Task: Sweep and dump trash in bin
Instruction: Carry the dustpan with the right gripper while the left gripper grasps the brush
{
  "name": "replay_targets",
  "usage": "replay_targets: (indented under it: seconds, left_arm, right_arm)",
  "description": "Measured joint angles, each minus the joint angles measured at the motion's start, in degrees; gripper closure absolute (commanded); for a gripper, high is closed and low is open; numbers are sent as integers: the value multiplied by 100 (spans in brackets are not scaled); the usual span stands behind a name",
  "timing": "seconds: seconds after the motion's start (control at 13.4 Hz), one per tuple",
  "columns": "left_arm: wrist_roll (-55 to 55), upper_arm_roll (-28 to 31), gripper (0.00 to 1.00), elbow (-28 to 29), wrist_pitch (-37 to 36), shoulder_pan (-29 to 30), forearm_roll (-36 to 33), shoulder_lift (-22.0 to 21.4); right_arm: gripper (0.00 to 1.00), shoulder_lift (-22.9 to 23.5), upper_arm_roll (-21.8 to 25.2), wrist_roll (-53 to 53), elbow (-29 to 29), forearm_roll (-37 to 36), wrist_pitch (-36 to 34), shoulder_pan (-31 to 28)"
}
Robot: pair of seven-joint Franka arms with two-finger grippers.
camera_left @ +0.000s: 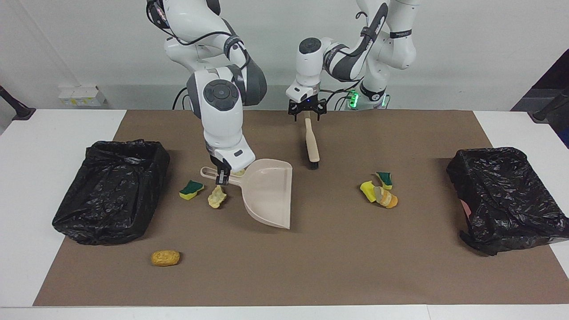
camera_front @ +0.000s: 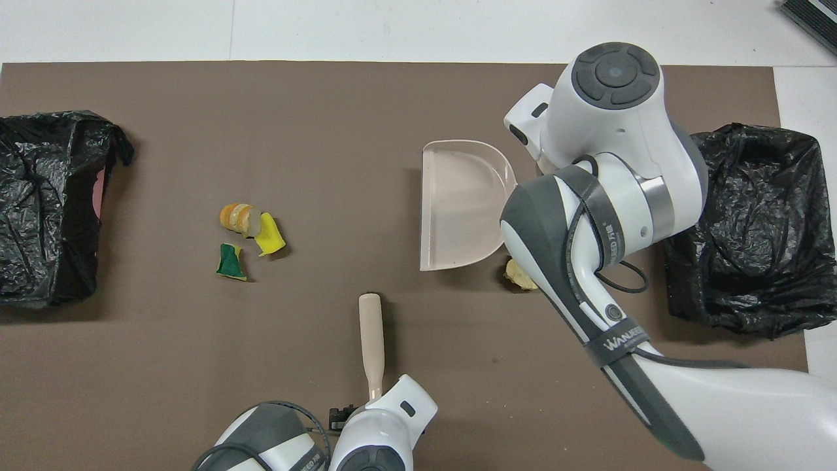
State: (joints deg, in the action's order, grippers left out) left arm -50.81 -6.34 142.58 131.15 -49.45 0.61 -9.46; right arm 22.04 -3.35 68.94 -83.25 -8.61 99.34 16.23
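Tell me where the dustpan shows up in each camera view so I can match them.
Facing view: the dustpan is just short of mid-picture, its handle in the right gripper.
Overhead view: the dustpan is slightly past centre, its handle hidden under the right arm.
Shared landmark: the brush, nearer the robots.
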Motion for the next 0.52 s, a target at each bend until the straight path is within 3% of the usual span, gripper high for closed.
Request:
replay_targets:
  seconds: [0.07,0.15,0.22,0.3,0.37,0.52]
  left_arm:
    - [0,0,15,33,39,0,0,14]
    - [2,0,32,44,55,0,0,32]
    - [2,2,54,44,55,0,0,45]
    - [2,9,87,43,55,0,0,51]
    - [2,19,100,40,55,0,0,52]
    - [4,33,100,36,51,0,0,53]
  right_arm:
    - [100,-59,0,129,-111,-2,44,-2]
    - [100,-115,0,179,-225,-3,137,-3]
    - [100,-168,0,210,-352,-3,257,-2]
    - [100,-223,0,223,-508,-1,385,-7]
    - [100,-279,1,223,-674,0,514,-13]
    - [100,-366,-7,223,-906,1,666,-4]
